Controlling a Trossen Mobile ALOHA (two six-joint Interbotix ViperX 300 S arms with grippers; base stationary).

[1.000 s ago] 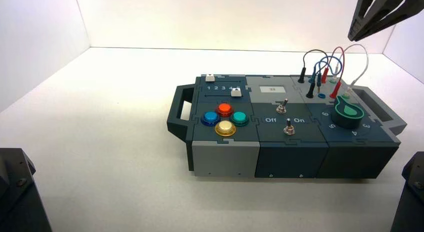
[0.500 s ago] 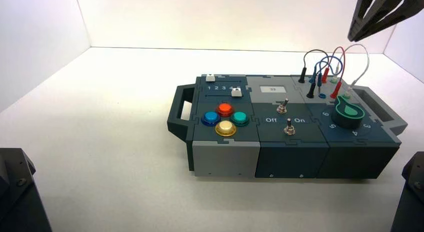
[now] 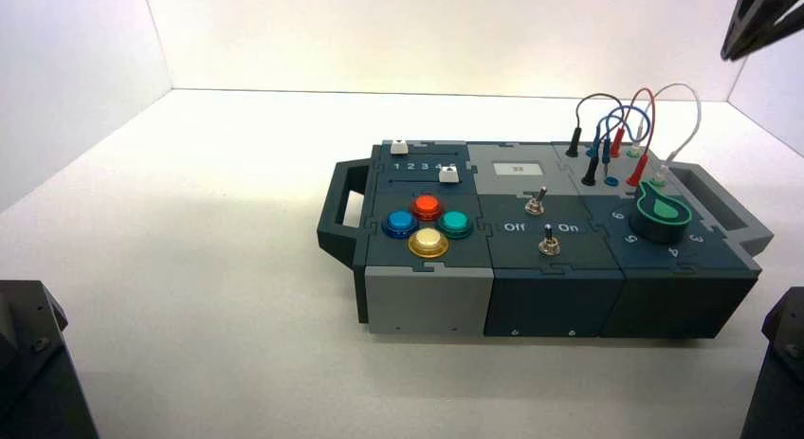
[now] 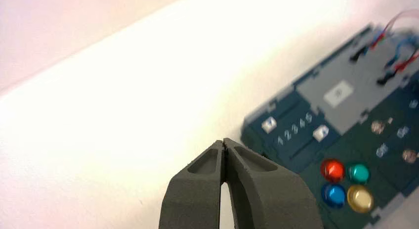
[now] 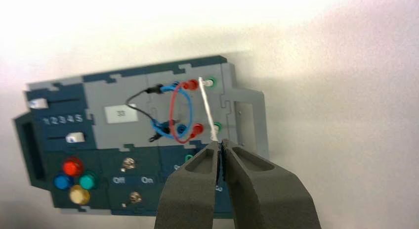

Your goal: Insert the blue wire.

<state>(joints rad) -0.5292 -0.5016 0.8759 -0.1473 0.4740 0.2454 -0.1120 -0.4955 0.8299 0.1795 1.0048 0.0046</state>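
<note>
The blue wire (image 3: 621, 115) loops over the box's back right corner among black, red and white wires. In the right wrist view the blue wire (image 5: 186, 106) has one blue plug (image 5: 173, 85) in the back row and one (image 5: 159, 124) by a black plug. A blue-ringed socket (image 3: 610, 181) next to that plug shows open. My right gripper (image 3: 749, 27) is shut and empty, high above the box's right end; it also shows in its own wrist view (image 5: 220, 144). My left gripper (image 4: 224, 142) is shut and empty, off to the box's left.
The dark box (image 3: 550, 287) has handles at both ends, a green knob (image 3: 661, 214), two toggle switches (image 3: 537, 202), several coloured buttons (image 3: 427, 226) and two white sliders (image 3: 447, 174). The arm bases stand at the front left (image 3: 28, 363) and front right (image 3: 782, 363).
My right gripper has moved up and to the right, farther from the wires, and now only shows at the top right corner. The wires and the left arm have not moved.
</note>
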